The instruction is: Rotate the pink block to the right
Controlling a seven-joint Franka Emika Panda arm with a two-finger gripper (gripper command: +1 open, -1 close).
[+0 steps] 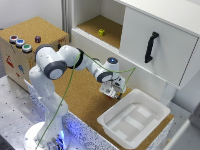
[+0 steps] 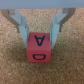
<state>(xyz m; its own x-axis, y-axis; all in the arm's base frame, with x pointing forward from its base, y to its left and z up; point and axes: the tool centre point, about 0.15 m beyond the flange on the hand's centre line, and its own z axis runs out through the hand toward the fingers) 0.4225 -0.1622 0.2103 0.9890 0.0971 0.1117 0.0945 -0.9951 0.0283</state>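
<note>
Closest to us in the exterior view, a white tray (image 1: 134, 118) sits at the near corner of the cork-topped bench (image 1: 82, 97), toward the exterior view's right. Just behind the tray, the white robot arm (image 1: 75, 59) reaches down to the cork, and its gripper (image 1: 113, 93) hangs low over the surface near the tray's far rim. In the wrist view we see the gripper (image 2: 39, 34) from above, its two pale fingers (image 2: 22, 25) spread apart on either side of the pink block (image 2: 39, 46); we cannot tell whether the fingertips touch its sides. The pink block rests on the cork and shows the black letters A and D on its faces. In the exterior view only a small reddish spot shows under the gripper, so the block is mostly hidden there. Farther back, at the bench's far end on the exterior view's left, a wooden box (image 1: 32, 35) carries round coloured buttons (image 1: 20, 43). Farthest away, a small yellow block (image 1: 101, 32) lies on an open shelf of the white cabinet (image 1: 155, 40).
</note>
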